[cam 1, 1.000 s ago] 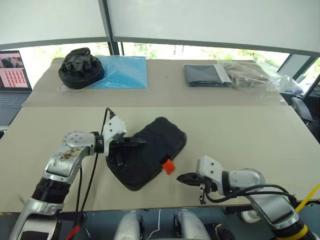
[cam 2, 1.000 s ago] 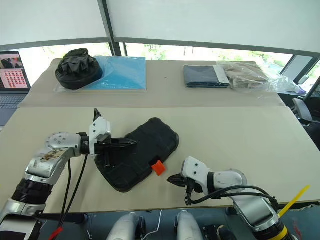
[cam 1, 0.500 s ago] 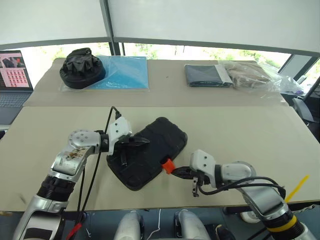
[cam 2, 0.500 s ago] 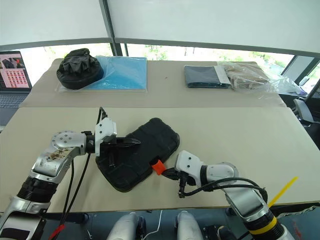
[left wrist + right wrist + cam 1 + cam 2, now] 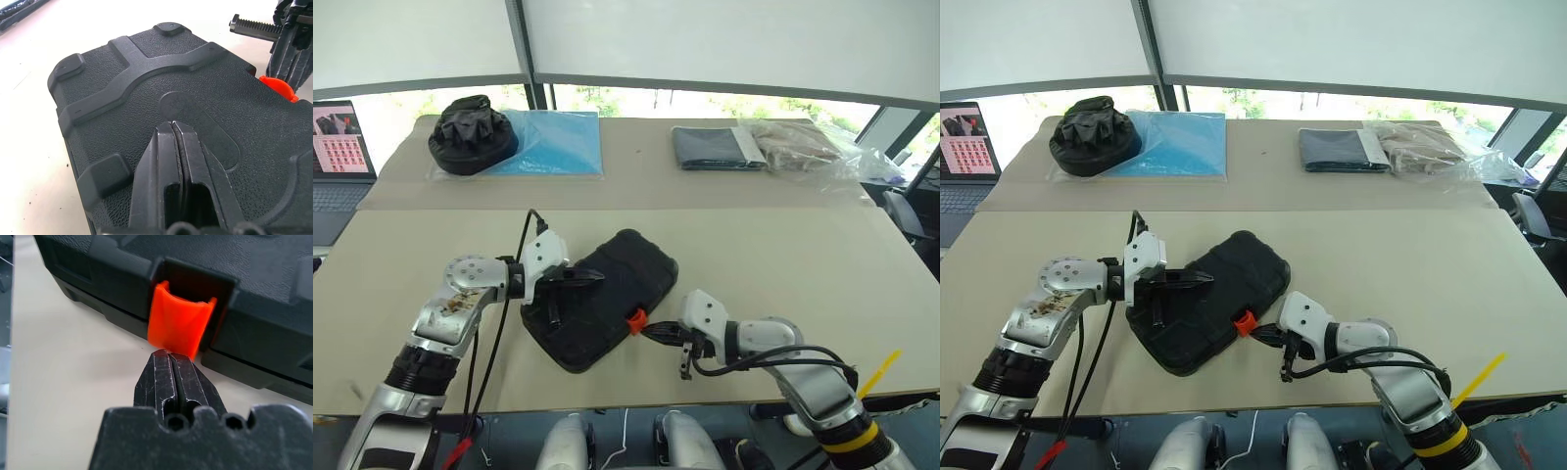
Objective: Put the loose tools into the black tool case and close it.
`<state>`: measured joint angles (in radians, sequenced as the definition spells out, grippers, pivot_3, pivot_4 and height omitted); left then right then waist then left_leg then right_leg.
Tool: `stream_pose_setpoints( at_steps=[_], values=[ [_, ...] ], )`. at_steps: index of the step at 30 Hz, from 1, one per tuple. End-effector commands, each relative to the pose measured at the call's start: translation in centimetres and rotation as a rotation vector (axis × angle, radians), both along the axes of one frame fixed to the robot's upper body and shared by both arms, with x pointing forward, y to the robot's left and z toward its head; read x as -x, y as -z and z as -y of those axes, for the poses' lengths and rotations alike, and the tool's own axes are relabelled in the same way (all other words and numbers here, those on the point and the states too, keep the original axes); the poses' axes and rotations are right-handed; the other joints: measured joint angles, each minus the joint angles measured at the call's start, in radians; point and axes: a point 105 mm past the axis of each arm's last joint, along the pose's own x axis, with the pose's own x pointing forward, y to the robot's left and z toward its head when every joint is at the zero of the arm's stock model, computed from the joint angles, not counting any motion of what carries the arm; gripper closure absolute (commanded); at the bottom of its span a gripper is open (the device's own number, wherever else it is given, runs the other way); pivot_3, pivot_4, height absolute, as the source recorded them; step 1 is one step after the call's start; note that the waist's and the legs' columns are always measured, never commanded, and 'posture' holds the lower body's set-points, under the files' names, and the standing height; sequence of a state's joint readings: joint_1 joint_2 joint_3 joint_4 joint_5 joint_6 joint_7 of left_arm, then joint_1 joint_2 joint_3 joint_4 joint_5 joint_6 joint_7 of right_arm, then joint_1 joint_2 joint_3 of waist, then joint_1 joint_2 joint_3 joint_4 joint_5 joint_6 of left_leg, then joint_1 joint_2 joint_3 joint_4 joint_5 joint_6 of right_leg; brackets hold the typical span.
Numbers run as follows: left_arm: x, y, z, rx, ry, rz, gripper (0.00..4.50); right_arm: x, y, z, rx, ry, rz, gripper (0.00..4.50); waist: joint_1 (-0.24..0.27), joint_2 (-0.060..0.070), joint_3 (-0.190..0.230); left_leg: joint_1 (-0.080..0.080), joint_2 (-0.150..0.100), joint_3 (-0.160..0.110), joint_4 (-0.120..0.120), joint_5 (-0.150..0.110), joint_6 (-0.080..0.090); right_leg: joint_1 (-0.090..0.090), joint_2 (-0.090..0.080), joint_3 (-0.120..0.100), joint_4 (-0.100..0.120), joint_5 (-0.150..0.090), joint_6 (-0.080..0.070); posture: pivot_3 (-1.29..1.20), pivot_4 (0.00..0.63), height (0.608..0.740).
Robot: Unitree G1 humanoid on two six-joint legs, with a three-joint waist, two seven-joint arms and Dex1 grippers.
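Black tool case [image 5: 604,309] lies lid down and closed, flat on the near tabletop [image 5: 783,255], angled diagonally, in front of the robot at centre. Orange latch [image 5: 634,320] on its near-right edge sticks out, not flipped flush. Right tool [image 5: 653,333] clenched, empty, tips right at the latch's lower edge; contact looks likely in the right wrist view [image 5: 176,327] but can't confirm. Left tool [image 5: 591,279] clenched too, holding nothing, tips resting on the lid's top near the moulded round mark [image 5: 182,104]. Far tabletop behind: rounded black fabric bundle [image 5: 470,135] far left beside a blue plastic sheet [image 5: 558,142]; folded dark grey cloth [image 5: 717,147] far right next to a clear plastic bag [image 5: 808,145]. Laptop [image 5: 340,157] at far left edge.
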<state>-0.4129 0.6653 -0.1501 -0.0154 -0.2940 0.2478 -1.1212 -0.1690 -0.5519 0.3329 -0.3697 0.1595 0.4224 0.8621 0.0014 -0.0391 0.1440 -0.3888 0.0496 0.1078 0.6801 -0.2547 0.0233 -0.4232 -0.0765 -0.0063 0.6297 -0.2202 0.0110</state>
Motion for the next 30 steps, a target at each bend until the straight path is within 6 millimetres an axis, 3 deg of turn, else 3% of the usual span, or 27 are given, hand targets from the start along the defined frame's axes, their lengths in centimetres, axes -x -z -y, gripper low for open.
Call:
stream_pose_setpoints(
  at_steps=[1, 11, 20, 30],
  values=[
    [0.3, 2.5, -0.3, -0.051, -0.01, -0.074, 4.42, -0.9, -2.0, -1.2, -0.058, -0.001, 0.091, 4.5, -0.002, 0.0, 0.0, 0.0, 0.0, 0.0, 0.0, 0.0, 0.0, 0.0, 0.0, 0.0, 0.0, 0.0, 0.0, 0.0, 0.15, 0.74],
    [0.4, 3.3, -0.3, -0.062, -0.006, -0.091, 4.42, -1.2, -2.3, -1.8, -0.086, -0.001, 0.091, 4.5, -0.004, 0.001, 0.0, 0.001, 0.0, 0.0, 0.0, 0.001, -0.001, 0.0, 0.0, 0.0, 0.001, 0.0, 0.0, 0.0, 0.15, 0.74],
    [0.4, 3.9, -0.5, -0.078, -0.007, -0.099, 4.42, 0.4, -1.6, -0.1, -0.03, -0.011, 0.017, 4.5, -0.001, 0.003, -0.002, 0.001, 0.0, -0.001, 0.0, 0.001, -0.001, 0.0, 0.0, 0.0, 0.0, 0.0, 0.0, 0.0, 0.15, 0.74],
    [0.2, 4.1, -0.5, -0.084, -0.005, -0.094, 4.42, -0.6, -2.0, -0.7, -0.053, 0.006, 0.048, 4.5, -0.001, 0.008, -0.005, 0.001, 0.0, -0.002, 0.0, 0.001, -0.001, 0.001, 0.0, 0.0, 0.0, -0.002, 0.004, 0.0, 0.15, 0.74]
  ],
)
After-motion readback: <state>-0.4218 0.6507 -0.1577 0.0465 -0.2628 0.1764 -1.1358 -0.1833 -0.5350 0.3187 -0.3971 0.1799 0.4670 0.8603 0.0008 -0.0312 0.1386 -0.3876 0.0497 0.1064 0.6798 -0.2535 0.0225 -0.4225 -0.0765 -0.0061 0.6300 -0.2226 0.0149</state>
